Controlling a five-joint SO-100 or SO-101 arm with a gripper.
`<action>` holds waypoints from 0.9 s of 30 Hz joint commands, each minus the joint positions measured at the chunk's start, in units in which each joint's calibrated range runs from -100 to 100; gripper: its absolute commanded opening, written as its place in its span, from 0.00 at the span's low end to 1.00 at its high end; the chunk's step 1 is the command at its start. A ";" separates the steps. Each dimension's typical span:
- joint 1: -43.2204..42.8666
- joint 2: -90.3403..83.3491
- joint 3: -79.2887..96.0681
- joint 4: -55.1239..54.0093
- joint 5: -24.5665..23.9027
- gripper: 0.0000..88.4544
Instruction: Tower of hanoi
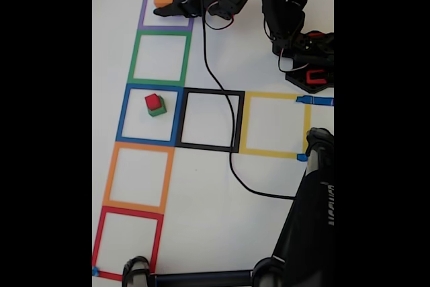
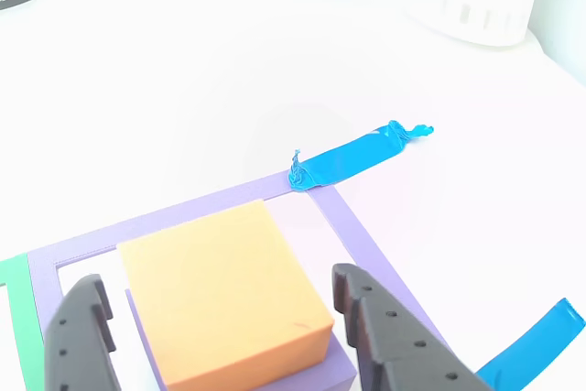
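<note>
The end effector (image 2: 220, 336) stands wide, its two dark fingers (image 2: 82, 336) on either side of the orange cube (image 2: 220, 304) and seemingly apart from its faces. In the other view the orange cube sits on top of the purple cube (image 2: 334, 374), of which only a thin edge shows beneath. Both rest inside the purple tape square (image 1: 144, 11) at the far end of the tabletop (image 1: 222, 193) in the fixed view. The red cube (image 1: 153, 101) sits on the green cube (image 1: 158, 110) inside the blue tape square (image 1: 127, 115), well apart from the arm.

Judgement: the grasp on the orange cube is about to be made. Risks:
- Fingers closing too low would catch the purple cube and drag or lift both.
- An off-centre closing would twist the orange cube or push it off its base.
- The black cable (image 1: 211, 85) trailing across the squares could snag a carried cube.
</note>
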 commanded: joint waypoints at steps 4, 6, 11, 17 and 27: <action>-1.35 -0.50 -1.80 -1.14 0.00 0.21; -1.54 -0.50 -1.80 -1.14 0.00 0.19; -1.83 -0.50 -1.80 -1.14 0.00 0.14; -2.60 -0.98 -1.80 -0.65 0.00 0.10; -6.72 -18.91 -3.17 18.86 0.00 0.08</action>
